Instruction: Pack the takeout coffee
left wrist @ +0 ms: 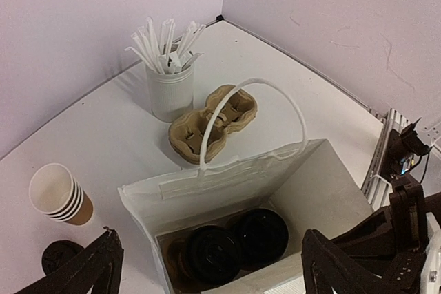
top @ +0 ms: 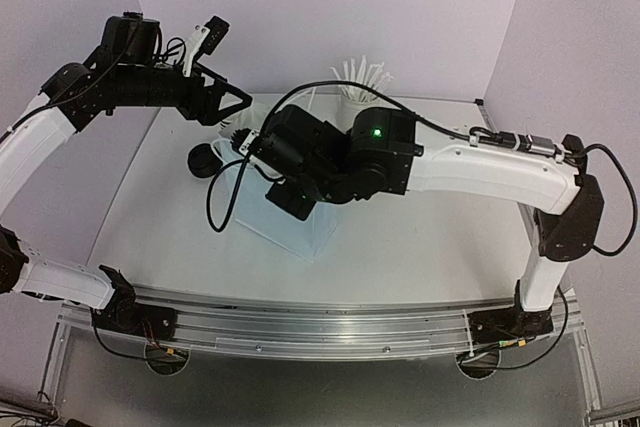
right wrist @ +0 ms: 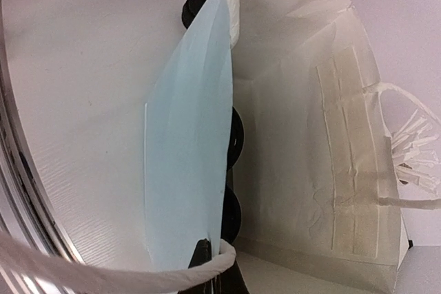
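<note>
Two lidded cups point(left wrist: 213, 253) are seen side by side inside the open bag point(left wrist: 207, 184). A carrier point(left wrist: 200, 135) lies at its twelve o'clock, a cup of sticks point(left wrist: 169, 91) at eleven, stacked cups point(left wrist: 58, 194) at nine. The left claw point(left wrist: 208, 239) is spread wide and empty; the right claw point(right wrist: 210, 263) is clamped on the bag's rim.

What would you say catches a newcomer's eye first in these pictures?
Most striking is the open white paper bag at centre, with two black lids side by side inside it. Beyond it are an empty pulp carrier and a white cup of white sticks; a stack of brown cups sits to its left in the left wrist view.
</note>
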